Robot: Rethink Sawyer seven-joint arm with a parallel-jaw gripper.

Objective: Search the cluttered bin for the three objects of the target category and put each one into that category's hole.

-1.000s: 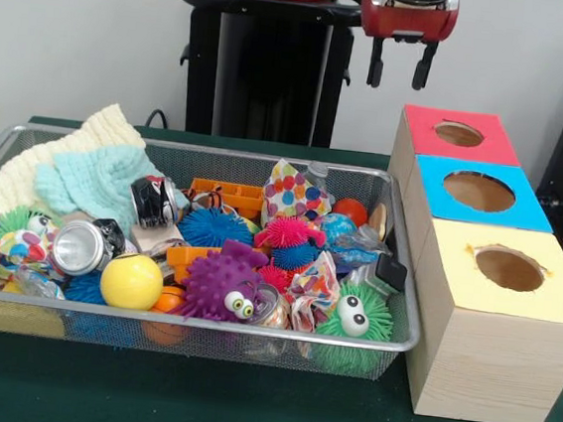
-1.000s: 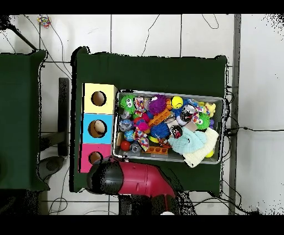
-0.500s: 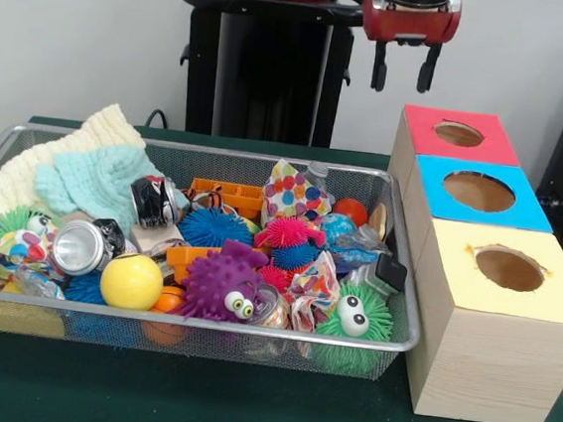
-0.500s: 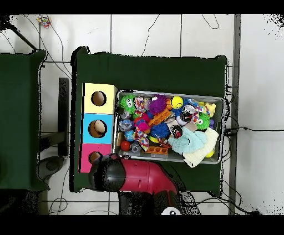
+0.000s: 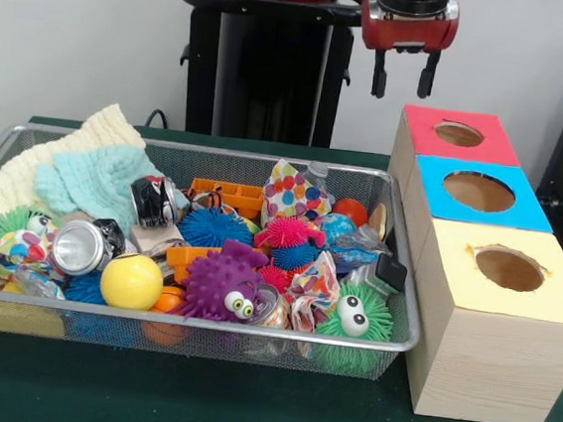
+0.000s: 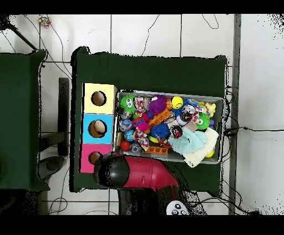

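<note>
- Green table (image 5: 242,417) holds wire bin (image 5: 388,343) of toys, lower left.
- Three-hole box (image 5: 473,289) right.
- Gripper (image 5: 403,75) top centre, fingers apart, empty.

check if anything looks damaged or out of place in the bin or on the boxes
The yellow box's hole has a ragged, chipped rim, unlike the clean round holes in the blue box and red box. A crushed can lies dented among the toys. The cream cloth drapes over the bin's far corner rim.
</note>
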